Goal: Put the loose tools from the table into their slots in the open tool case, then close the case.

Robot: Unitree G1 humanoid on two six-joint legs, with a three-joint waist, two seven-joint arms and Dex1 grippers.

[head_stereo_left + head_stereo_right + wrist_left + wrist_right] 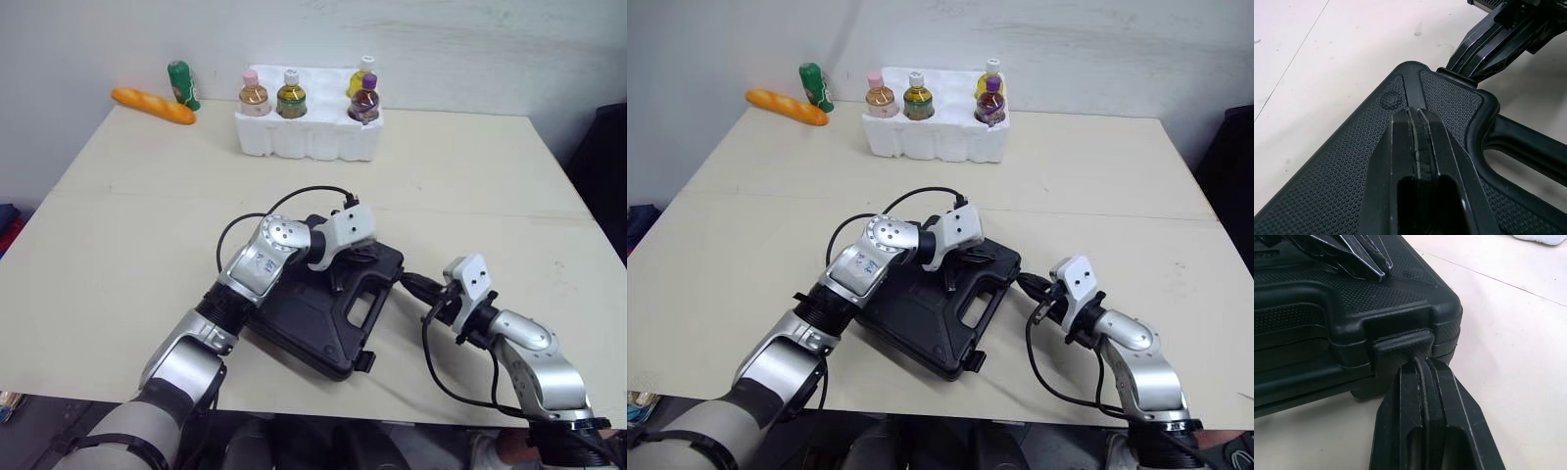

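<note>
Head camera: On a pale table [118, 225], the black tool case [304, 318] lies closed at the near centre, its handle [377, 299] turned to the right. The left gripper [367, 257] rests its tips on the far right part of the lid. The right gripper [419, 287] reaches in from the right and meets the case's right edge. Well apart, at the far edge, a white foam tray [309, 137] holds four bottles [291, 95]. A bread loaf [152, 105] and a green bottle [183, 85] lie to its left in the far left corner.

Left wrist camera: The left gripper [1417, 111] has its two black fingers [1400, 142] pressed flat together, holding nothing, with the tips down on the dimpled lid [1342, 166] near its corner. The handle opening [1528, 169] shows beside them. The right gripper [1493, 44] touches the case's edge just beyond that corner.

Right wrist camera: The right gripper [1420, 363] is likewise closed tight and empty, its fingers [1449, 406] together. Their tips touch the latch [1400, 346] on the side of the case [1376, 298], just below the seam between lid and base. The left gripper's fingers [1364, 249] sit on the lid above.
</note>
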